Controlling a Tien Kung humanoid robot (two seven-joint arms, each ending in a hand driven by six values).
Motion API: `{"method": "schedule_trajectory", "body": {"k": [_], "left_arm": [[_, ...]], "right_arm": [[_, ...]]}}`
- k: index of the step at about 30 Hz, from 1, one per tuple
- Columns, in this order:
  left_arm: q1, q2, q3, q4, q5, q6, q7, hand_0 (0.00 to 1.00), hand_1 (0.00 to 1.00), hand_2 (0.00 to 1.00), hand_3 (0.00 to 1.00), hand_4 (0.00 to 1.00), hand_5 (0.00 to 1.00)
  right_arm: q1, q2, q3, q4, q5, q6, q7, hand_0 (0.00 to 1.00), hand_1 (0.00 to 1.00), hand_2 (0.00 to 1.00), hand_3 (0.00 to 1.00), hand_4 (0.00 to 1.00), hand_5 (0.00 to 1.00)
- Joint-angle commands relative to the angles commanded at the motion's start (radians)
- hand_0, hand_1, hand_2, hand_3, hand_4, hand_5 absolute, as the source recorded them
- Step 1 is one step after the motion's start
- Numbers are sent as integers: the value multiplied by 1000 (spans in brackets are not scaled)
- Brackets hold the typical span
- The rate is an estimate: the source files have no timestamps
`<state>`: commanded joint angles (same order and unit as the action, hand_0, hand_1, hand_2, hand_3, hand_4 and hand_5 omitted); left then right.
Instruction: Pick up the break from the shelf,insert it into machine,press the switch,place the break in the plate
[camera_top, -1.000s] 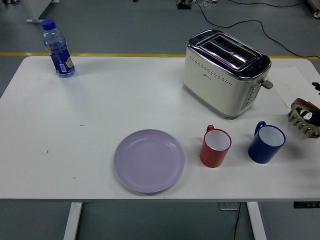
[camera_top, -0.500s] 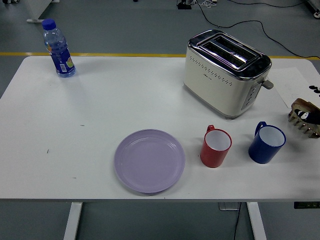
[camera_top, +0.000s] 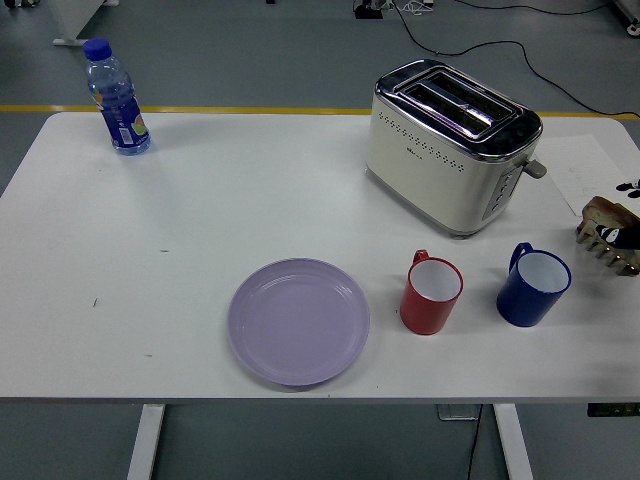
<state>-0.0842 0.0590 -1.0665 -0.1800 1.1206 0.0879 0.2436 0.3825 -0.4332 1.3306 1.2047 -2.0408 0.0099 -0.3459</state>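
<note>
A cream and chrome toaster (camera_top: 450, 145) stands at the back right of the white table (camera_top: 200, 230), its two top slots empty and its lever (camera_top: 535, 168) on the right end. A lilac plate (camera_top: 298, 320) lies empty near the front edge. A wooden rack (camera_top: 603, 230) sits at the right edge, cut off by the picture. I cannot make out any bread in it. Only small black bits of my right hand (camera_top: 631, 186) show at the right edge, just above the rack. My left arm is out of view.
A red cup (camera_top: 431, 293) and a blue cup (camera_top: 533, 286) stand in front of the toaster, between the plate and the rack. A water bottle (camera_top: 117, 98) with a blue cap stands at the back left corner. Cables lie on the floor beyond the table.
The black bits of my right hand at the right edge have shifted slightly downward, toward the rack. Everything else on the table is where it was.
</note>
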Motion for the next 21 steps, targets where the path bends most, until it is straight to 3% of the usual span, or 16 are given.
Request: {"method": "schedule_trajectory", "body": {"k": [3,4,9,10,15,16,21], "left_arm": [[1,-1,-2,0,2,0,1,687,694,682,567,285,828],[2,-1,-2,0,3,0,1,687,693,682,568,286,828],[4,-1,-2,0,2,0,1,687,693,682,568,286,828],[4,-1,-1,0,2,0,1,687,693,682,567,286,828],[4,0,0,0,-1,0,0,687,693,682,567,286,828],[4,0,0,0,-2,0,0,687,693,682,568,287,829],[2,1,2,0,-5,1,-1,687,693,682,568,287,829]], "right_arm": [[8,-1,-13,-7,-9,-8,-3,739,722,737,762,775,284],[12,-1,-21,-10,-17,-13,-6,664,663,670,719,738,255],[25,-2,-44,-23,-36,-19,-18,664,663,670,719,738,255],[30,-2,-51,-27,-41,-16,-24,565,585,599,673,668,188],[46,-5,-77,-42,-71,-18,-38,565,585,599,673,668,188],[48,-6,-81,-43,-75,-18,-39,486,528,551,608,584,98],[56,-9,-98,-48,-92,-35,-46,486,528,551,608,584,98]]}}
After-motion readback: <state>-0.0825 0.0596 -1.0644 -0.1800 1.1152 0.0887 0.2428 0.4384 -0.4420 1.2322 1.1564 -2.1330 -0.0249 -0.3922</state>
